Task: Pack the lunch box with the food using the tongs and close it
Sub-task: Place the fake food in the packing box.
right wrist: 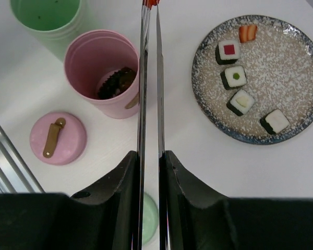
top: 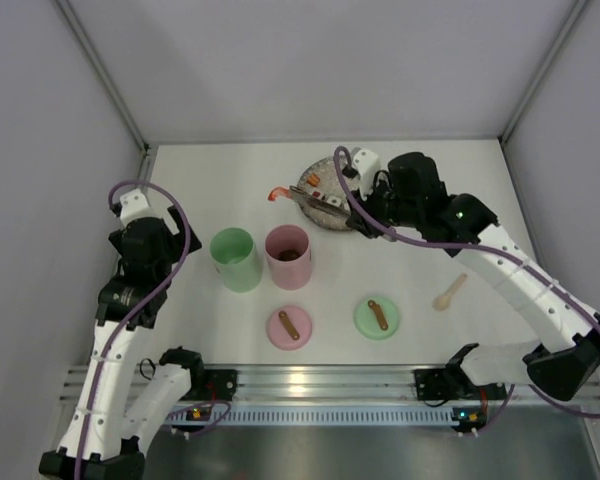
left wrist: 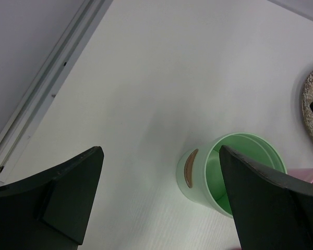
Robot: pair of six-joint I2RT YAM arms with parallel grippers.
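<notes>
My right tool [right wrist: 149, 156] clamped on tongs [right wrist: 149, 78], tips pinching orange piece [top: 277, 193] just beyond pink cup [right wrist: 100, 78]. Sushi [right wrist: 235, 77] waiting on plate [right wrist: 302, 99]. Squeeze evenly, centre tips over cup mouth, lower, release. Left tool [left wrist: 159, 156] wide open, empty.

White arm links [top: 520, 275], black joints [top: 145, 245], purple cables [top: 186, 240], black claw fingers [left wrist: 68, 192].

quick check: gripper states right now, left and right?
Left gripper: open, holding nothing.
Right gripper: closed on the tongs.
</notes>
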